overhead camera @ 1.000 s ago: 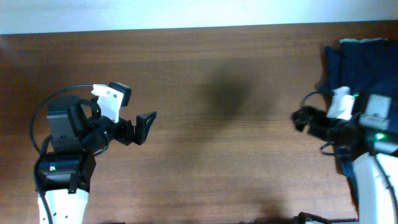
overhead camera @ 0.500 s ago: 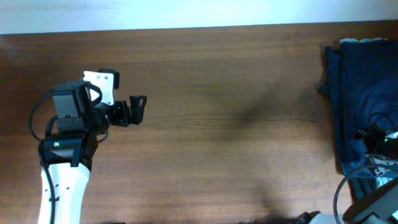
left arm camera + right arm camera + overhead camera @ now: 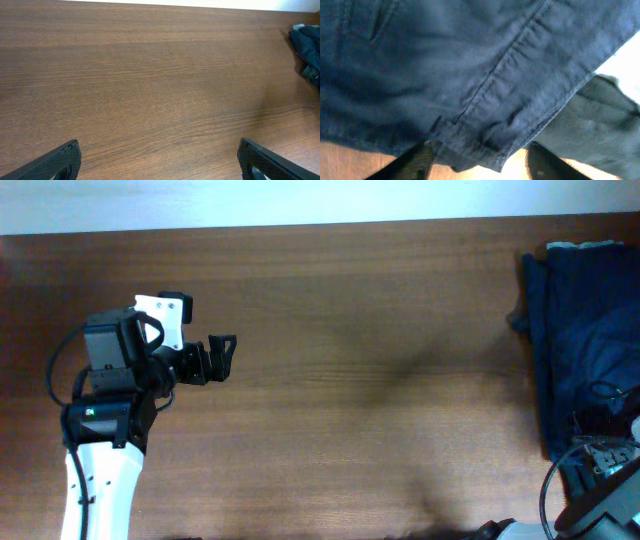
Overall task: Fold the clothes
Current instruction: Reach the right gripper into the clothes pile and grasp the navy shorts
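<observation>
The dark navy shorts [image 3: 585,330] lie bunched at the table's right edge. In the right wrist view they fill the frame [image 3: 445,65], with a stitched seam running diagonally. My right gripper [image 3: 480,149] is open, low over the shorts, with a hem corner between its two fingers. In the overhead view part of that gripper and its wrist show with a cable at the bottom right corner. My left gripper [image 3: 225,352] is open and empty over bare wood at the left, far from the shorts. It also shows in the left wrist view [image 3: 160,152], where a dark bit of cloth [image 3: 307,42] lies far right.
The brown wooden table [image 3: 350,380] stretches between the arms. A white wall strip runs along the far edge. A darker grey-green cloth [image 3: 600,115] lies beside the shorts in the right wrist view.
My right arm has pulled back from mid-right to the bottom right corner, over the shorts. My left arm shifted up and left, then held still.
</observation>
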`<state>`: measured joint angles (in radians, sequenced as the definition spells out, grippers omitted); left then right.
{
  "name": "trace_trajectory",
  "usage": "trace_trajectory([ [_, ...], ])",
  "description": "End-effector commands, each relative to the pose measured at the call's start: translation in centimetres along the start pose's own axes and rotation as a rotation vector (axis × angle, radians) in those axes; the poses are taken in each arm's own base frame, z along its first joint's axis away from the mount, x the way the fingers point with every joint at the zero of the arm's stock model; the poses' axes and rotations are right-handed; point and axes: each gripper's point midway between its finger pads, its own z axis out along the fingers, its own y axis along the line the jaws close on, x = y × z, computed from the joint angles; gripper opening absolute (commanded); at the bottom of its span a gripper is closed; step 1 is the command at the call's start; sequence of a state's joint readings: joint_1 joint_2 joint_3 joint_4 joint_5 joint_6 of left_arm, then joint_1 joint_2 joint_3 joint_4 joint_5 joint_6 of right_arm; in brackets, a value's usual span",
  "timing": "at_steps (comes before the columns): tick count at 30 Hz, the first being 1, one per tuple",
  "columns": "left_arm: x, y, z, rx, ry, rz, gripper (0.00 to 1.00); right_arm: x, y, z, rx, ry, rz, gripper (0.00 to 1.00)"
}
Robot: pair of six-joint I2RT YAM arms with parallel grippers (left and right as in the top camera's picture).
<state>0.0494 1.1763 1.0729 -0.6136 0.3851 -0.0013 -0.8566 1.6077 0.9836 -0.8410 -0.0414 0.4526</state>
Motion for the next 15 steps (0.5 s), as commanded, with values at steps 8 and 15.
trace_trajectory([
  [8, -0.7, -0.5, -0.4, 0.014, -0.019, 0.004, 0.99, 2.0, 7.0, -3.9, -0.298, 0.015, -0.161, 0.04],
  [15, -0.7, -0.5, -0.4, 0.014, -0.019, 0.004, 0.99, 9.0, 15.3, -15.8, -0.577, -0.207, -0.575, 0.05],
])
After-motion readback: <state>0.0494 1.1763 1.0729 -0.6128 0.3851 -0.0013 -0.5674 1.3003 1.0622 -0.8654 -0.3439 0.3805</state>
